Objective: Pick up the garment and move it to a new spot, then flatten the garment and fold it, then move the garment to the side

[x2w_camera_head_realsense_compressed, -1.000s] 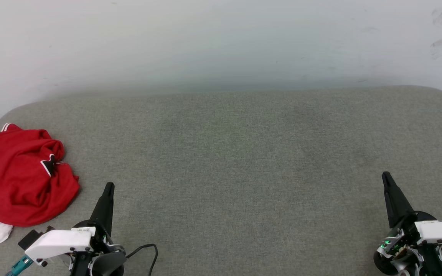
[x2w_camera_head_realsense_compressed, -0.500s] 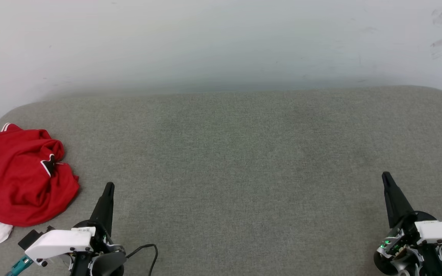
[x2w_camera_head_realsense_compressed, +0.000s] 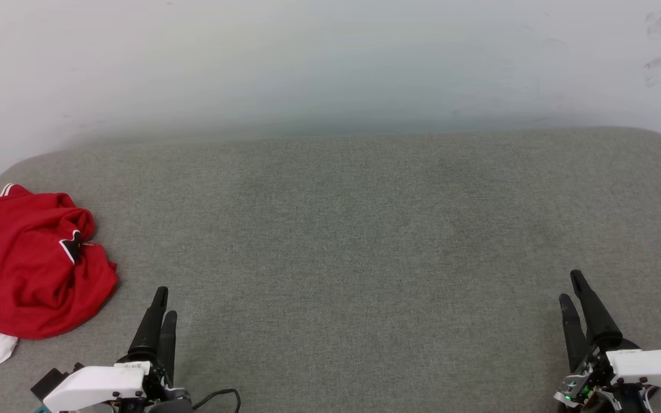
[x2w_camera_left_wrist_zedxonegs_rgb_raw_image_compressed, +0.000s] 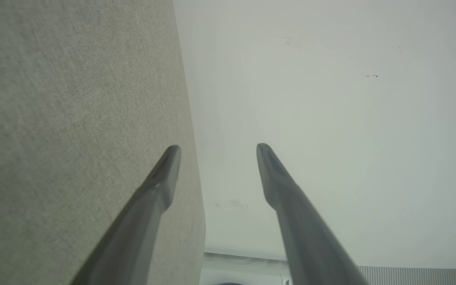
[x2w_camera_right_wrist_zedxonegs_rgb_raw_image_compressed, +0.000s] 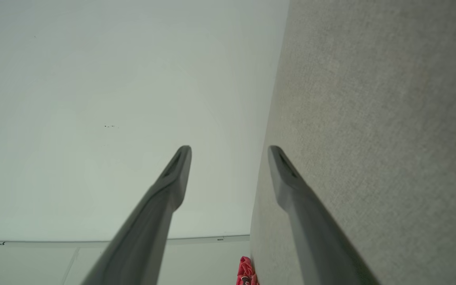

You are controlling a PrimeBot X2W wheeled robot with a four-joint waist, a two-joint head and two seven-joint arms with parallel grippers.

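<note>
The garment [x2w_camera_head_realsense_compressed: 26, 269] is soft red cloth with a faint sheen, rumpled into folds; its white part looks matt. The table [x2w_camera_head_realsense_compressed: 336, 229] is covered in grey woven fabric, matt and finely rough. The wall [x2w_camera_head_realsense_compressed: 330, 57] is smooth, pale and matt, with a few dark scuffs. The fingers [x2w_camera_left_wrist_zedxonegs_rgb_raw_image_compressed: 149, 206] of the left pincer [x2w_camera_head_realsense_compressed: 165, 302] and the right pincer [x2w_camera_head_realsense_compressed: 570, 286] look like dark, smooth, dull-sheened plastic. The wrist housing [x2w_camera_head_realsense_compressed: 95, 383] is smooth white plastic.

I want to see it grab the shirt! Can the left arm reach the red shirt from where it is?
Probably yes. The left gripper is open, and only bare grey cushion lies between it and the red shirt on its left.
</note>
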